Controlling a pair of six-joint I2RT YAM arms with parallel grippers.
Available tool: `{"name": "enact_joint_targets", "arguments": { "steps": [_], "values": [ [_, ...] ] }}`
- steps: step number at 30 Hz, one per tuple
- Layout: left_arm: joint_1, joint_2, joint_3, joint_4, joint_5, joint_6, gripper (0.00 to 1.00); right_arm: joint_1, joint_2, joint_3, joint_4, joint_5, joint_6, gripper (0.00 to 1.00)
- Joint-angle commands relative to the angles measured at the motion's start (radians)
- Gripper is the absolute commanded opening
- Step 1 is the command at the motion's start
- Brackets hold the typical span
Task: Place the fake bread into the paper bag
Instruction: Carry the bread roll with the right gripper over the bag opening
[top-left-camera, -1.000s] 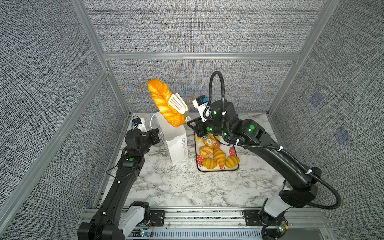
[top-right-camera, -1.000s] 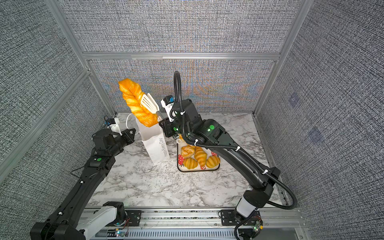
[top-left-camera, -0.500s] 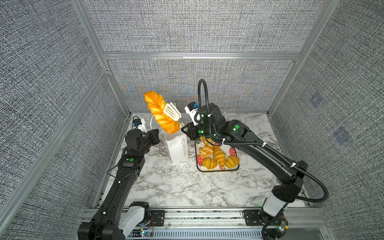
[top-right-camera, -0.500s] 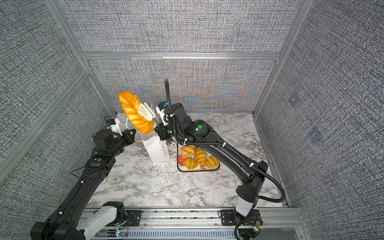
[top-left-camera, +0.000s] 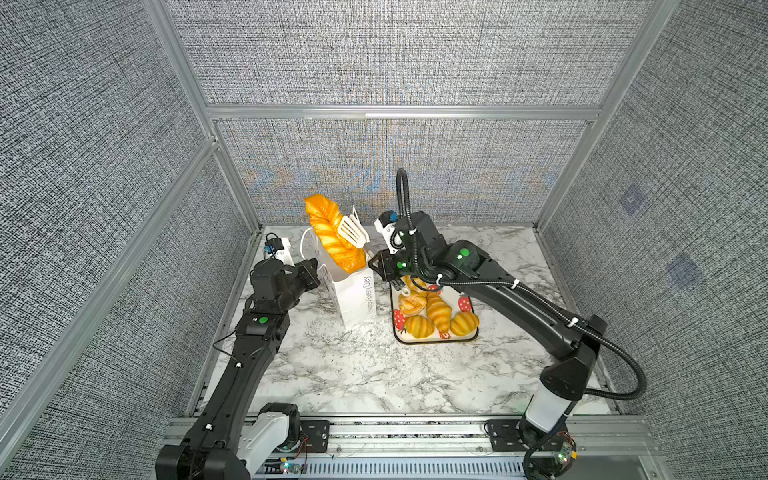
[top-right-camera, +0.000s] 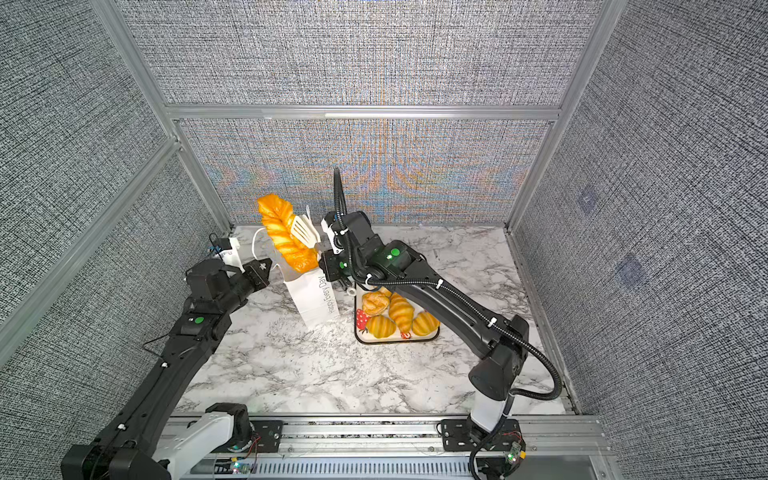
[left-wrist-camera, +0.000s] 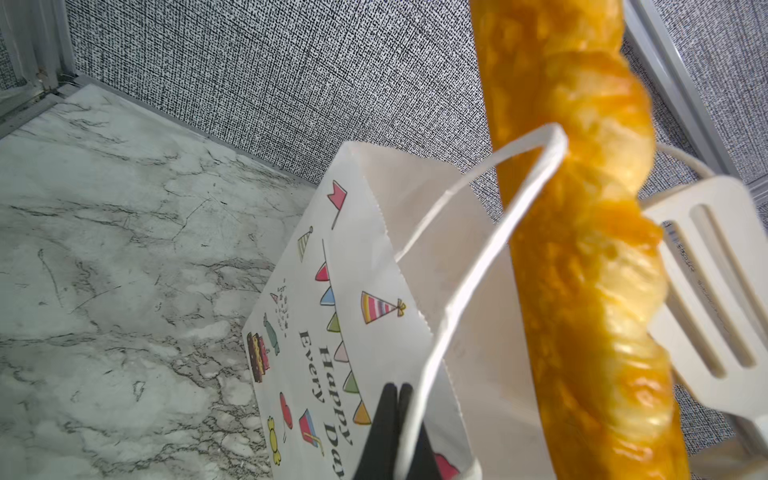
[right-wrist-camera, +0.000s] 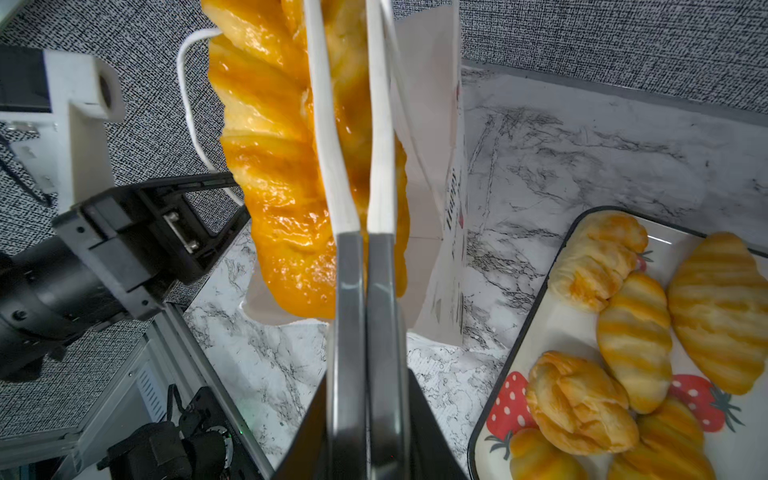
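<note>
A: So, where's the loaf (top-left-camera: 328, 232)?
B: Clamped in tongs (top-left-camera: 351, 232), lower end in the bag (top-left-camera: 357, 295) mouth.
A: And the grip?
B: The right fingers (right-wrist-camera: 309, 440) squeeze the tongs; the left fingers (left-wrist-camera: 388, 415) are together at the bag's rim.

Left of centre in both top views, we lose the lower tip of the braided loaf (top-left-camera: 328, 232) inside the paper bag (top-left-camera: 351, 297). The right arm (top-left-camera: 498, 291) covers the far end of the tray (top-left-camera: 465, 304). The tongs (right-wrist-camera: 326, 124) run off the right wrist view's edge.
</note>
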Motion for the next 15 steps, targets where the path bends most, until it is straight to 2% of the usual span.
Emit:
{"name": "enact_joint_targets", "arguments": {
  "steps": [1,15],
  "values": [
    [0.0,-0.003,0.003,0.007,-0.006,0.015,0.0,-0.005,-0.006,-0.007,0.077,-0.016,0.024,0.22],
    [0.0,-0.001,-0.005,0.006,-0.011,0.016,0.0,-0.021,0.002,-0.035,0.075,-0.035,0.038,0.22]
  ]
}}
